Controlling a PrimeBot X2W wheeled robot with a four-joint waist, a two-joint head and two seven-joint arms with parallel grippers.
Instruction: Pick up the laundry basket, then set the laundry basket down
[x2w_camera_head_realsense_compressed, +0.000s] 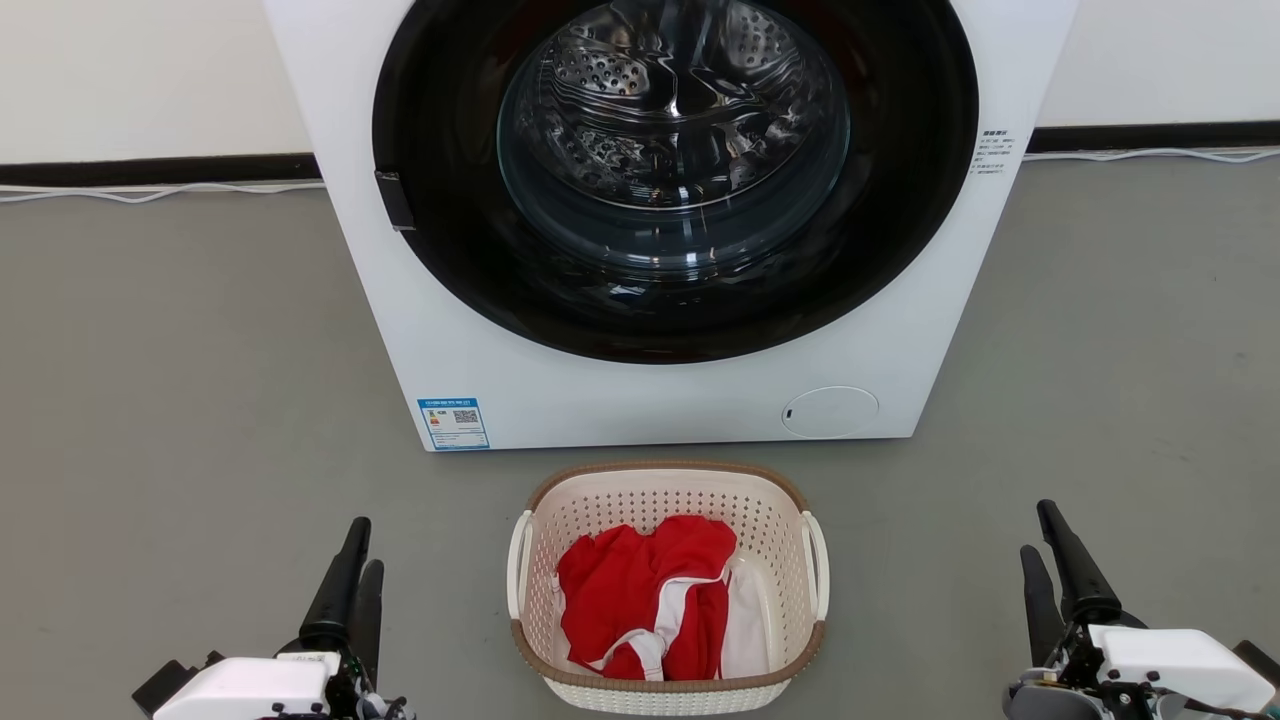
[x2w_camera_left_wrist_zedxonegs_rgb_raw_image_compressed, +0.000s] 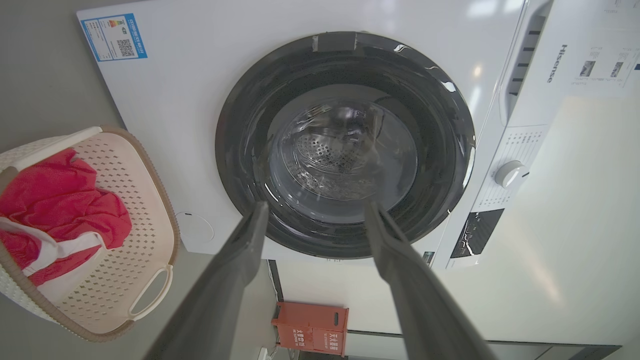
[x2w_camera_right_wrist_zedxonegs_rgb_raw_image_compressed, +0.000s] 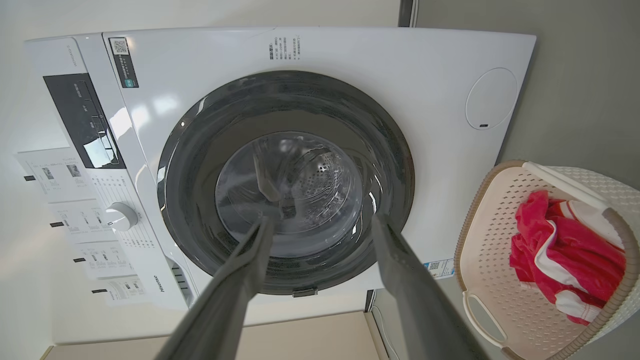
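Found left gripper (x2w_camera_head_realsense_compressed: 365, 548) and right gripper (x2w_camera_head_realsense_compressed: 1037, 530) gaping, empty, at eight and four o'clock of the laundry basket (x2w_camera_head_realsense_compressed: 668, 468); needed even, simultaneous grips on its handles (x2w_camera_head_realsense_compressed: 518, 565).

A large white front-loading washing machine (x2w_camera_head_realsense_compressed: 650, 400) stands on the grey floor (x2w_camera_head_realsense_compressed: 150, 400), a blue sticker (x2w_camera_head_realsense_compressed: 453, 423) at its front's lower left corner; a white cable (x2w_camera_head_realsense_compressed: 150, 192) runs along the wall's foot.

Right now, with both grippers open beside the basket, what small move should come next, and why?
Probably move the left gripper and the right gripper, both open, inward toward the white side handles of the laundry basket. It stands on the floor between them, before the washing machine, and no fingers touch it yet.
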